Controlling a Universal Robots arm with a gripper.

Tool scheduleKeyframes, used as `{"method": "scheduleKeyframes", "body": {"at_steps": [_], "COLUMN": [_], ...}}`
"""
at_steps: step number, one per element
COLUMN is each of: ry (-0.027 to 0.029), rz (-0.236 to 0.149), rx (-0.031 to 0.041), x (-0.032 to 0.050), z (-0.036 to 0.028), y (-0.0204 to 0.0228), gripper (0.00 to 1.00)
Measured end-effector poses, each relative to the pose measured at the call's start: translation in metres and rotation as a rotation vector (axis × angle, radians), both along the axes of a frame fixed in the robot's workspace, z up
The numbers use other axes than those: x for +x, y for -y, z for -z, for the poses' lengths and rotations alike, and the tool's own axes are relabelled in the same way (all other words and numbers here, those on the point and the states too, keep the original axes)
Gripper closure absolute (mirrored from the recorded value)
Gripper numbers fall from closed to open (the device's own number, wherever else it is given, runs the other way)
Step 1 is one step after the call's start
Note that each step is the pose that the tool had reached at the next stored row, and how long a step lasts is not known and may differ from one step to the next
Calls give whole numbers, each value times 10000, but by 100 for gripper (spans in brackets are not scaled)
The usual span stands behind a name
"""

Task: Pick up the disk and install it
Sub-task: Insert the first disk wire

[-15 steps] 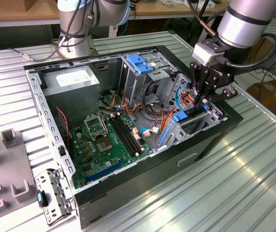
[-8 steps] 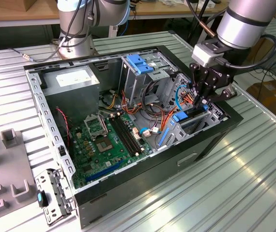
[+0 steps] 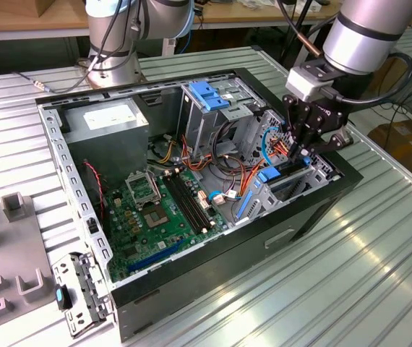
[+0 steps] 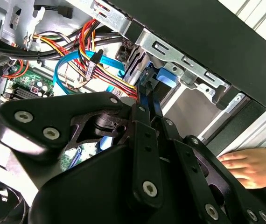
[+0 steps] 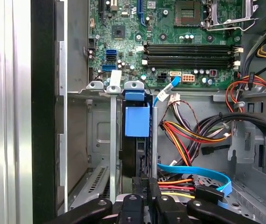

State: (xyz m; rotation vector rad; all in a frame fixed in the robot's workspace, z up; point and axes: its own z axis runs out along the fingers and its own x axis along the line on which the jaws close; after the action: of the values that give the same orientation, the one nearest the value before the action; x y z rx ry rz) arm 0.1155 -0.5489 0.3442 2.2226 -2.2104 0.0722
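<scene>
The gripper (image 3: 301,150) seems closed on the disk (image 5: 136,122), standing in the bay just below it.

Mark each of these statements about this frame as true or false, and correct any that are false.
1. The gripper is down inside the open computer case, at the drive bay. True.
2. The disk lies flat on the table outside the case. False: it stands on edge in the bay, its blue rail uppermost.
3. A person's hand rests near the case in the second wrist view. True.
4. The gripper's fingers are spread wide apart. False: they are close together around the disk's edge.
5. The motherboard has been taken out. False: it sits in the case.
</scene>
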Motion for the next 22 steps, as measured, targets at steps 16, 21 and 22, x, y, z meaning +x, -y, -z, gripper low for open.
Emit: {"method": "scheduleKeyframes", "body": {"at_steps": [16, 21, 22], "ry": [-25, -25, -25], "rz": [0, 0, 0], "rx": [10, 11, 10], "x": [4, 5, 5], "z": [-54, -66, -67], "y": [0, 0, 0], "gripper": [76, 77, 89]}}
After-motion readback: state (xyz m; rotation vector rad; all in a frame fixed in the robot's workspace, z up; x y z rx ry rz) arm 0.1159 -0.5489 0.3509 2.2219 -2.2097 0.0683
